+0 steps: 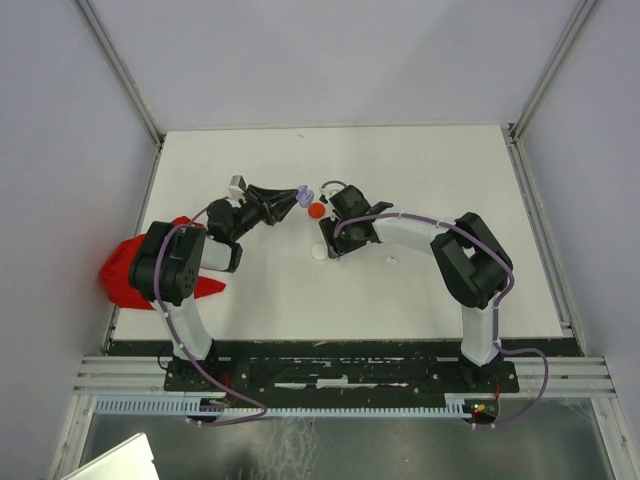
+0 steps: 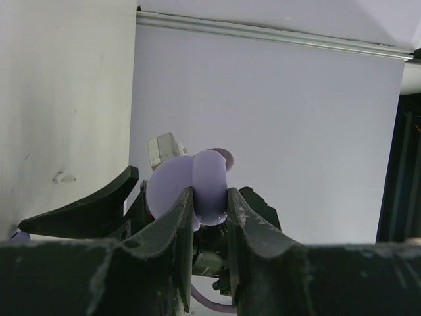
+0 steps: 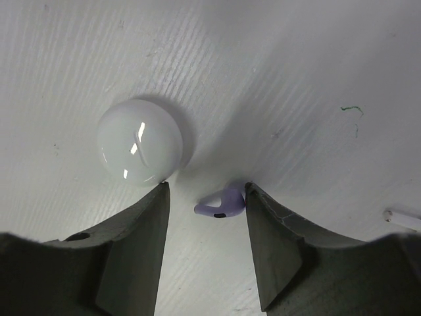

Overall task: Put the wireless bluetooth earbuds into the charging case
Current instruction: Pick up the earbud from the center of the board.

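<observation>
My left gripper (image 1: 297, 198) is shut on an open lilac charging case (image 1: 306, 195), held off the table; in the left wrist view the case (image 2: 197, 181) sits pinched between both fingers. My right gripper (image 1: 325, 243) is open, tips down at the table. In the right wrist view a lilac earbud (image 3: 223, 203) lies on the table between the open fingers, touching the right finger (image 3: 276, 230). I cannot make out the earbud in the top view.
A white round case (image 3: 139, 141) lies just past my right gripper's left fingertip, also in the top view (image 1: 319, 254). A red round case (image 1: 316, 210) lies between the grippers. A small white bit (image 1: 391, 260) lies right of them. A red cloth (image 1: 128, 272) hangs at the left edge.
</observation>
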Controlling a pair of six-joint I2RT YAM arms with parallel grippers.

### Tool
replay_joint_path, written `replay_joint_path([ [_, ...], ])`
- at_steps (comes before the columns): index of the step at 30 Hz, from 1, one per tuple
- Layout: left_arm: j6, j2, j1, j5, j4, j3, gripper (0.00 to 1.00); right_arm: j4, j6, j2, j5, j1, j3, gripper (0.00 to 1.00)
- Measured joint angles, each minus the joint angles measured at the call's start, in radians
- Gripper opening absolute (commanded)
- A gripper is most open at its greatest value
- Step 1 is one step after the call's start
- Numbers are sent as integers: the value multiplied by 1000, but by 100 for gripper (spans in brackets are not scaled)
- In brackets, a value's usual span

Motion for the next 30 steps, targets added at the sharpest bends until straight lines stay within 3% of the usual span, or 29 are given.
replay_joint_path([
  [30,0,-24,27,0,7,-32,3,6,-9,28,5,21,46,58],
])
